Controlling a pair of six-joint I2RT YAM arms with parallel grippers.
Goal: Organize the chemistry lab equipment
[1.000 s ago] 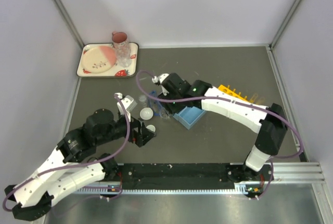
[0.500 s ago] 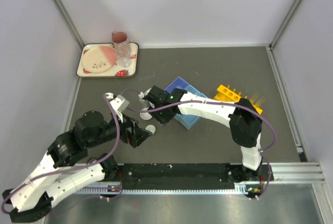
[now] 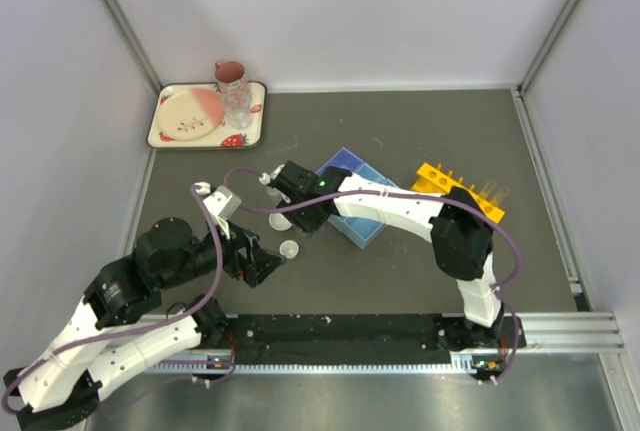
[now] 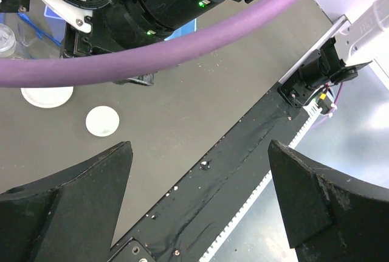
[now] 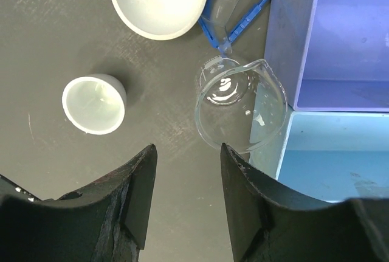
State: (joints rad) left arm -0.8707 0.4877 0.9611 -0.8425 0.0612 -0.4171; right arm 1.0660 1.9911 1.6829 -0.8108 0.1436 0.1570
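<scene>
Right gripper (image 5: pixel 186 152) is mine, pointing down at the table (image 5: pixel 48 43), jaws roughly half open, gripping nothing. Small clear beaker (image 5: pixel 240 113) sits mouth-up just past my tips, offset toward the blue divided tray (image 5: pixel 340 37) side and not between them. My guess is I'm lining up on it and must shift sideways before closing. Beaker: thin clear glass, pour lip, empty, looks slippery. It's right by the tray's wall, touching or not I can't tell. Tray compartments in view are bare, likely where it goes. Blue-rimmed goggles (image 5: pixel 243 13) lie just behind the beaker, and the small white round dishes (image 5: pixel 159 0), two of them, sit apart on the other side. Left gripper (image 4: pixel 199 152) is spread fully, empty, high up toward the table's near edge, probably parked out of the way.
</scene>
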